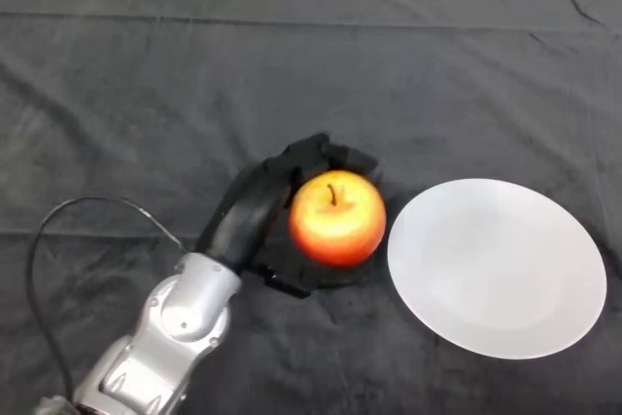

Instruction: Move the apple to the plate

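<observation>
Hand (260, 203) curled round the apple (336, 218) at centre frame, grasp looks set; next call, lift and carry right to the plate (505, 284).

Bare plate (505, 279) just beside apple (336, 219)

Red-yellow apple (337, 218), plain white plate (497, 266), black hand (260, 211), dark grey cloth (146, 94).
</observation>
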Robot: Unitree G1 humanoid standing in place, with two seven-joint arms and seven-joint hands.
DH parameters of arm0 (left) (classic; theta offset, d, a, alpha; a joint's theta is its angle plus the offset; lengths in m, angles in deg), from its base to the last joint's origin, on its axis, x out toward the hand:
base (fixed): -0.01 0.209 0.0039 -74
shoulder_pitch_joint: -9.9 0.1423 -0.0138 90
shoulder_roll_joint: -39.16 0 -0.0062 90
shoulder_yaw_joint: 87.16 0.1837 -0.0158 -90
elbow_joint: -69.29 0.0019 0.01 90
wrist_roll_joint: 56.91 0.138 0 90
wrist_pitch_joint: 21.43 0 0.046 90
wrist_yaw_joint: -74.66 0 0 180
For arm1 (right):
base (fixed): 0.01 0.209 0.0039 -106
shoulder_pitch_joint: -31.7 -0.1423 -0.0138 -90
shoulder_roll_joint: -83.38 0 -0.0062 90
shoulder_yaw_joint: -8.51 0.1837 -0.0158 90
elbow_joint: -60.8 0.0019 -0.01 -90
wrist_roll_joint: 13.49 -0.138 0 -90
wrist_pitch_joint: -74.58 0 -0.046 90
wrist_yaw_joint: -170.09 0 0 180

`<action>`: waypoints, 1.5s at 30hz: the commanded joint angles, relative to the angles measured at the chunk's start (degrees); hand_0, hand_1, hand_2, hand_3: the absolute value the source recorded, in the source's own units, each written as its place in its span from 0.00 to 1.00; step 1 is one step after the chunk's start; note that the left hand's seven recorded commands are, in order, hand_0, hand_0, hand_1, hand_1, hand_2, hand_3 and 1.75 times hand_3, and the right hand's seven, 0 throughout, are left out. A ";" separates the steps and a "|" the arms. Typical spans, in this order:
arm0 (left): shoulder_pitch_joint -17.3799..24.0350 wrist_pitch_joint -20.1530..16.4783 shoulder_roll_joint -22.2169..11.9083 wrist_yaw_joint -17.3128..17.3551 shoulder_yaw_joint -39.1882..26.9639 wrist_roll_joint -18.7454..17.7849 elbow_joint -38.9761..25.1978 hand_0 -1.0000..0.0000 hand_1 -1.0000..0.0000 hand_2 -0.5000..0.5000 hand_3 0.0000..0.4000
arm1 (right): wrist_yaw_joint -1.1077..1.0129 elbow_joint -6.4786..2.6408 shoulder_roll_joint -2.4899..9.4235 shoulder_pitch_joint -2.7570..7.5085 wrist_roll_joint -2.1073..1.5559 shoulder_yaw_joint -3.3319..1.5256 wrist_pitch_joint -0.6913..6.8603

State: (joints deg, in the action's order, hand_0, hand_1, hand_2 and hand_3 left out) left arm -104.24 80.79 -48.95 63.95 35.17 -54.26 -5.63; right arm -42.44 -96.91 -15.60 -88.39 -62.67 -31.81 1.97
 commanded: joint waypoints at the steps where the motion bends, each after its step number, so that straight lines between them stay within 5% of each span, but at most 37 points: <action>1: -4.95 -0.43 0.24 -1.26 1.52 -1.00 0.47 0.00 0.00 0.50 1.00 | 0.58 1.08 -0.40 0.24 -0.73 0.59 -0.13; 25: -20.13 3.37 6.19 -4.41 22.17 -12.36 15.39 0.00 0.00 0.50 1.00 | 0.30 0.45 -0.67 0.04 -0.82 0.69 -0.13; 41: -25.49 6.59 7.83 -5.02 31.87 -18.58 22.03 0.00 0.00 0.50 1.00 | -0.01 -0.18 -0.92 -0.16 -0.86 0.81 -0.16; 43: -25.99 6.71 7.88 -5.12 32.58 -18.89 22.58 0.00 0.40 0.30 1.00 | -0.05 -0.26 -0.95 -0.18 -0.86 0.82 -0.17; 44: -26.18 6.73 7.90 -5.18 32.86 -19.00 22.77 0.00 0.45 0.27 1.00 | -0.07 -0.29 -0.96 -0.19 -0.86 0.82 -0.17; 45: -26.39 6.75 7.91 -5.26 33.16 -19.10 22.98 0.00 0.89 0.05 1.00 | -0.09 -0.33 -0.98 -0.21 -0.86 0.83 -0.18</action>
State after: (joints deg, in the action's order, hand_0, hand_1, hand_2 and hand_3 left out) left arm -126.51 86.14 -41.36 59.54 67.53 -72.37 15.76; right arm -42.43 -96.91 -15.60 -88.40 -62.68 -31.78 1.97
